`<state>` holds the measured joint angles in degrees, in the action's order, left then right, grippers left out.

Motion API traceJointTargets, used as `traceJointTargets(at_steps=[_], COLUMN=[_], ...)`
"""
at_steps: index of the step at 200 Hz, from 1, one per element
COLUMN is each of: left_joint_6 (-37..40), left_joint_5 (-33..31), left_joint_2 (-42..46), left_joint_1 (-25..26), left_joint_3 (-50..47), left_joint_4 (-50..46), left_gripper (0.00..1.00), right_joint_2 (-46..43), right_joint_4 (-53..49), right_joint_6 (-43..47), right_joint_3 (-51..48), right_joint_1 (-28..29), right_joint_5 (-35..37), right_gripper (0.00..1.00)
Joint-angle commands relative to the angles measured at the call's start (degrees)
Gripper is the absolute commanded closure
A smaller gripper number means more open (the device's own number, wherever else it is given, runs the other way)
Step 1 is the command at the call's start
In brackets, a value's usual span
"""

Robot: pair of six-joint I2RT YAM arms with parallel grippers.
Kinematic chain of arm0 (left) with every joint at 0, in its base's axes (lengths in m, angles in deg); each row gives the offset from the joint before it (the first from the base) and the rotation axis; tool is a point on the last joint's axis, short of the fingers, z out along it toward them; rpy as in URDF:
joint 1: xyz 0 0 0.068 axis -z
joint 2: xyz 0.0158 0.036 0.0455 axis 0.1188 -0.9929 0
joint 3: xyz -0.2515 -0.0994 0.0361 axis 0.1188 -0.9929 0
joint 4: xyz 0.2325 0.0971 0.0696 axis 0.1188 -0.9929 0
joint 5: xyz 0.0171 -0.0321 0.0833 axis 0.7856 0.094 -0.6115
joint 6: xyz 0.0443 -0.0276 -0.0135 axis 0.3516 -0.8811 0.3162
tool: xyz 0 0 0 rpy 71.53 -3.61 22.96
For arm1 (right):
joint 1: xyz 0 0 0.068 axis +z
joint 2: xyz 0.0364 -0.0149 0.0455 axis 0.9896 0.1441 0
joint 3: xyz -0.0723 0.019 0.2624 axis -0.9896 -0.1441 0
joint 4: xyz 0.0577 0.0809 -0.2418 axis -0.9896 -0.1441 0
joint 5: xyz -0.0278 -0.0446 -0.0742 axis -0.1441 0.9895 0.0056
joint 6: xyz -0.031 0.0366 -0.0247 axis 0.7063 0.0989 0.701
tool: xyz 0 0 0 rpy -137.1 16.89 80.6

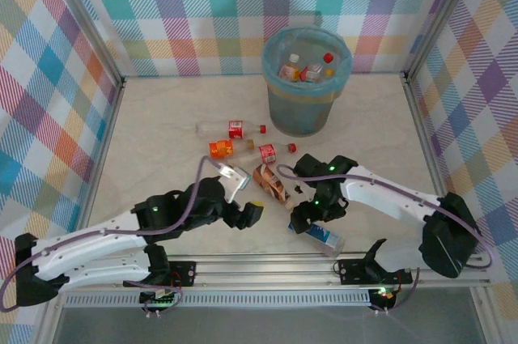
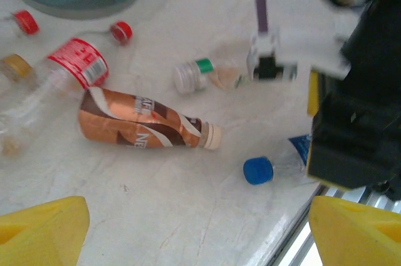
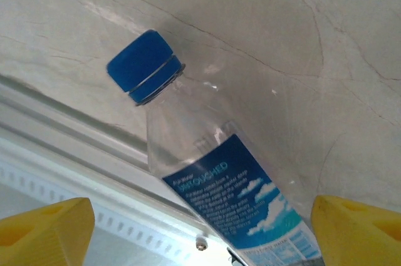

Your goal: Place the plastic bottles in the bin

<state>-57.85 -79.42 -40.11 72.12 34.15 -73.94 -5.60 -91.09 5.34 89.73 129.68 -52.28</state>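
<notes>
Yellow fingertips (image 3: 44, 228) of the right gripper (image 3: 200, 231) stood wide over the blue-capped water bottle (image 3: 213, 172); the left gripper (image 2: 199, 231) gaped wide and empty.

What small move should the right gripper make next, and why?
Probably lower and close on the blue-capped bottle: the right gripper is open, with the bottle lying ungripped between its fingers, at the near edge of the table.

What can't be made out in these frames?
- Top view: count of bottles inside the round grey-blue bin; too small, the lower ones hidden by its rim.
- Left wrist view: body of the clear blue-capped plastic bottle, hidden behind the black right arm.
- Right wrist view: that bottle's base, cut off by the bottom edge.
- Left wrist view: small green-banded bottle, blurred.
</notes>
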Motion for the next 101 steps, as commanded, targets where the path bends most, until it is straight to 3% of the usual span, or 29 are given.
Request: traceJointTargets(at_steps=[1,62,101], left_joint_6=[-1.29,-1.91,-1.82], left_joint_5=[-2.69,-3.42,-4.05], left_joint_2=[3.09,4.72,4.12], left_joint_1=[-0.70,-0.94,-0.96], left_joint_3=[-1.29,-1.37,-1.28], left_joint_4=[-1.92,-3.41,-3.08], left_gripper=[0.10,0.10,0.10], right_joint_2=[3.01,9.91,12.15], right_joint_4=[2.30,5.12,5.86], right_joint_6=[-1.98,-1.50,-1.41], right_joint_3=[-1.11,-2.02,-2.26], right_joint_1=[1.91,4.21,4.76], right_joint_5=[1.67,2.39,3.00], right_gripper=[0.10,0.12,0.25])
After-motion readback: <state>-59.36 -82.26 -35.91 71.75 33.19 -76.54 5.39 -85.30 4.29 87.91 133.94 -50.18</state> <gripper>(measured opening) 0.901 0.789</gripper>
